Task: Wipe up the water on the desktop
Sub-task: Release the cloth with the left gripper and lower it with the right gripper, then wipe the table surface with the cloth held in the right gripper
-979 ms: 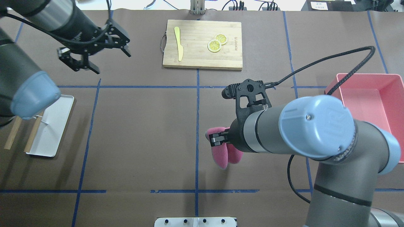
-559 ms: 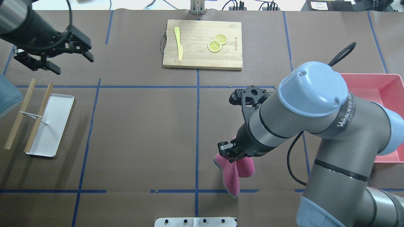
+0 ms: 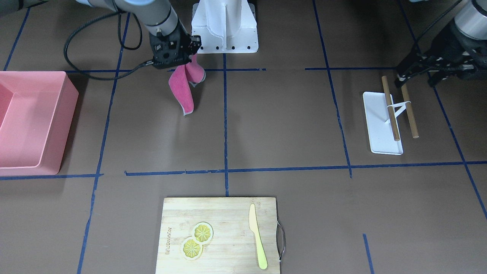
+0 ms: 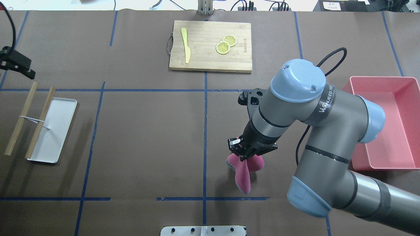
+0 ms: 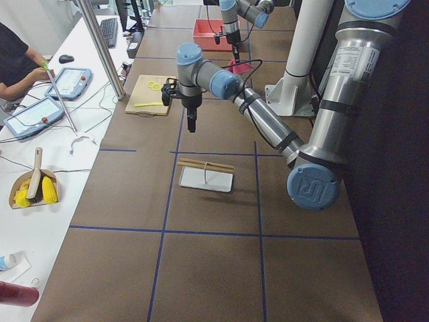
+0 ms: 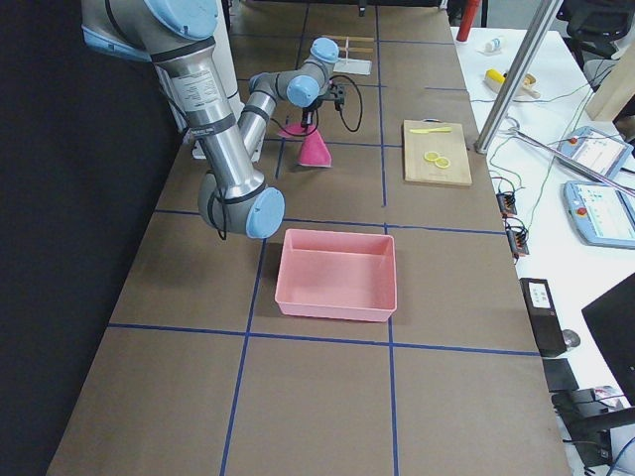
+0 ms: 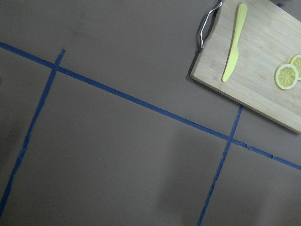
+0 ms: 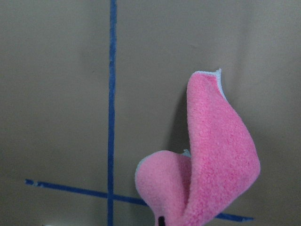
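My right gripper [image 4: 241, 151] is shut on a pink cloth [image 4: 244, 175] that hangs folded from it just above the brown desktop [image 4: 147, 131], right of the centre tape line and near the robot's side. The cloth also shows in the front view [image 3: 182, 91] below the gripper [image 3: 189, 57], and in the right wrist view [image 8: 211, 160]. No water shows on the desktop. My left gripper [image 3: 430, 72] is open and empty, high over the far-left part of the table; only its edge [image 4: 16, 64] shows in the overhead view.
A wooden cutting board [image 4: 210, 62] with a yellow knife [image 4: 186, 46] and lemon slices [image 4: 225, 44] lies at the far middle. A pink bin [image 4: 407, 82] stands at the right. A white tray [image 4: 59, 124] with two wooden sticks [image 4: 19, 119] lies at the left.
My right arm has carried the cloth nearer the robot's side and turned over it. My left arm has drawn back to the left, almost out of the overhead view.
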`<state>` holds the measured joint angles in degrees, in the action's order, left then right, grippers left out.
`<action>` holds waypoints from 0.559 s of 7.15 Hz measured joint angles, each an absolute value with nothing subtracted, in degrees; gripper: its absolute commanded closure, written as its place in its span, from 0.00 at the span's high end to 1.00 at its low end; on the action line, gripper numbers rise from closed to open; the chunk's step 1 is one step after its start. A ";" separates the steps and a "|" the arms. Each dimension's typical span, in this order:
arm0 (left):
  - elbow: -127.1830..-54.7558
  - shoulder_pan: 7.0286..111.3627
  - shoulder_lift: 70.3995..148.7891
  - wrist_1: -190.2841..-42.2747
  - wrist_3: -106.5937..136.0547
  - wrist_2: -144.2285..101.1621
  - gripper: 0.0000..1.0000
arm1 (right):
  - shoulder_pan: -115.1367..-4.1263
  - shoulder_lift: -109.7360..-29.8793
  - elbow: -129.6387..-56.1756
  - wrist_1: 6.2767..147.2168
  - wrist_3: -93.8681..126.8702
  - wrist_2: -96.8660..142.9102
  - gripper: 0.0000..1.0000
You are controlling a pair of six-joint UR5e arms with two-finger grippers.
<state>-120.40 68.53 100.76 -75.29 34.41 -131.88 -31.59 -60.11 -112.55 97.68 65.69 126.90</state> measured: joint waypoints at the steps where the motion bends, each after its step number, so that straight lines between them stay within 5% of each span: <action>1: -120.31 69.75 99.98 -75.29 31.58 -131.90 1.00 | -33.08 -60.27 -108.08 94.36 65.67 127.06 0.01; 4: -120.02 70.95 99.60 -75.24 29.44 -131.92 1.00 | -37.40 -61.52 -96.36 84.12 64.95 127.05 0.00</action>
<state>-120.02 70.95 99.60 -75.24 29.44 -131.92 -37.40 -61.52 -96.36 84.12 64.95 127.05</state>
